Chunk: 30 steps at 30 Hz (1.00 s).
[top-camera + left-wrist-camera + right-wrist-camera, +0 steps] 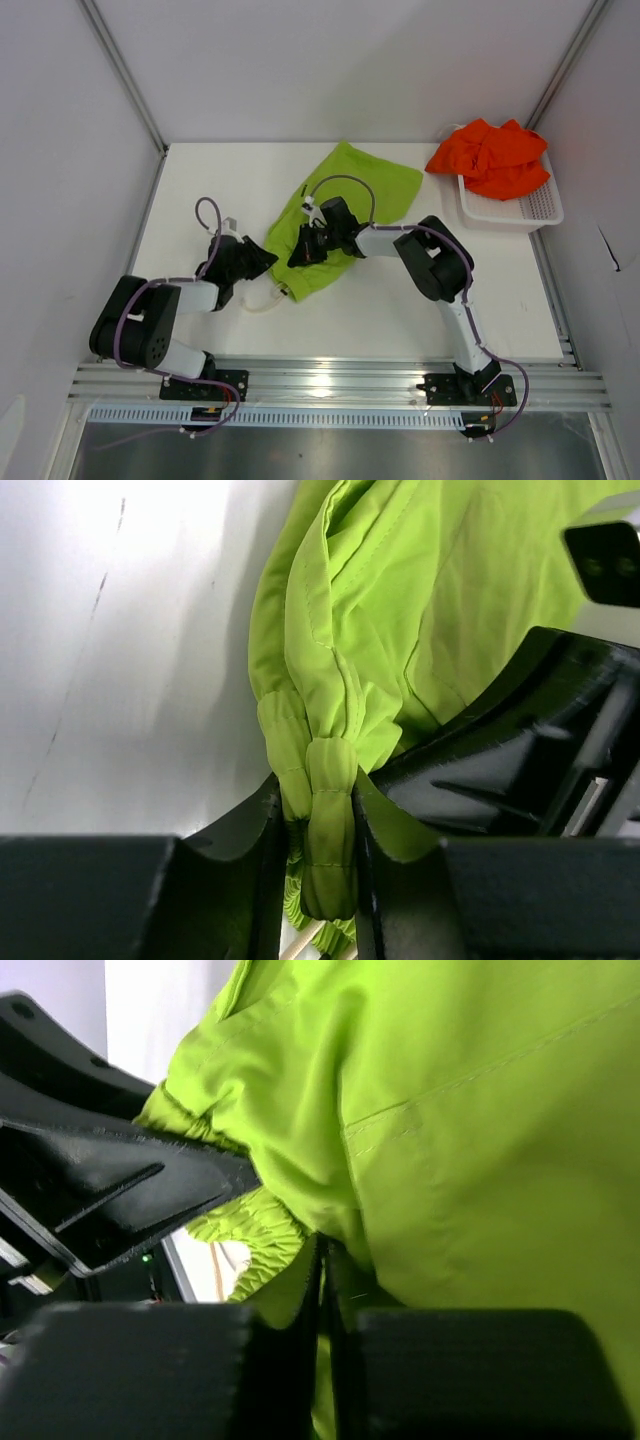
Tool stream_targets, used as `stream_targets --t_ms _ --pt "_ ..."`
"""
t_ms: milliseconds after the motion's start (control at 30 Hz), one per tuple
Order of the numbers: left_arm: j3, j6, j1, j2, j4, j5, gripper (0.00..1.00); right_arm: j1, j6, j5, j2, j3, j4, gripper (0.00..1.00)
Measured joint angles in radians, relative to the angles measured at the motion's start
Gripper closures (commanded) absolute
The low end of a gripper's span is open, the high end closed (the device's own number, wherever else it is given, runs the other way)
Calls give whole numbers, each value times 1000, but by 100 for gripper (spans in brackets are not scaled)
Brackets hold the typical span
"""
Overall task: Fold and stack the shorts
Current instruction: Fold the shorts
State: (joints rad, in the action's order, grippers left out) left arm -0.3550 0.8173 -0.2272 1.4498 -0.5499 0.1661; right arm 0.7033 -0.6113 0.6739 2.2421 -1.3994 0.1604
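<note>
At the near edge, the two arms are standing on a metal rail (340,385), the left base at about 7 o'clock of the white table (400,310) and the right base at about 5 o'clock. Both arms are reaching inward, toward the middle of the table. The left claw (266,262) is pointing toward 3 o'clock and is pinching the bunched, gathered waistband of the green shorts (350,190). In the left wrist view that band is sitting squeezed into a thick roll between the two black fingers (262,830). A pale cord (266,302) is curling on the table just beside this claw, at its 5 o'clock side. The right claw (303,250) is pointing toward 9 o'clock, just beside the left one, and its tips are facing it. In the right wrist view its fingers (300,1300) are pressing almost together on a thin fold of the same green cloth, with the rest of the cloth hanging over them. From the two claws the green shorts are stretching away toward 1 o'clock and are lying mostly flat on the table, with the far edge reaching nearly to the back wall. Farther off, at the table's 2 o'clock corner, a white mesh basket (520,210) is sitting well apart from the green pair. The orange shorts (495,155) are lying crumpled in a heap on the basket's far end and are spilling over its rim.
</note>
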Motion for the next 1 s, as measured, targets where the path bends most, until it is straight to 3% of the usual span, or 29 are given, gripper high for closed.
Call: stream_targets --t_ms 67,100,267,533,833,1000 --pt "-48 -14 -2 4 80 2 85 2 11 -24 -21 14 1 71" --pt "-83 -19 -3 10 130 5 86 2 24 -49 -38 24 -3 58" --pt "-190 -43 -3 54 255 25 85 2 92 -143 -159 108 -37 24" --pt "-412 -129 1 117 522 40 83 74 280 -317 -363 244 -86 10" --pt "-593 -225 5 212 761 93 82 377 591 -785 -404 297 -68 1" --pt "-627 -243 5 238 817 111 82 463 708 -958 -402 300 -26 1"
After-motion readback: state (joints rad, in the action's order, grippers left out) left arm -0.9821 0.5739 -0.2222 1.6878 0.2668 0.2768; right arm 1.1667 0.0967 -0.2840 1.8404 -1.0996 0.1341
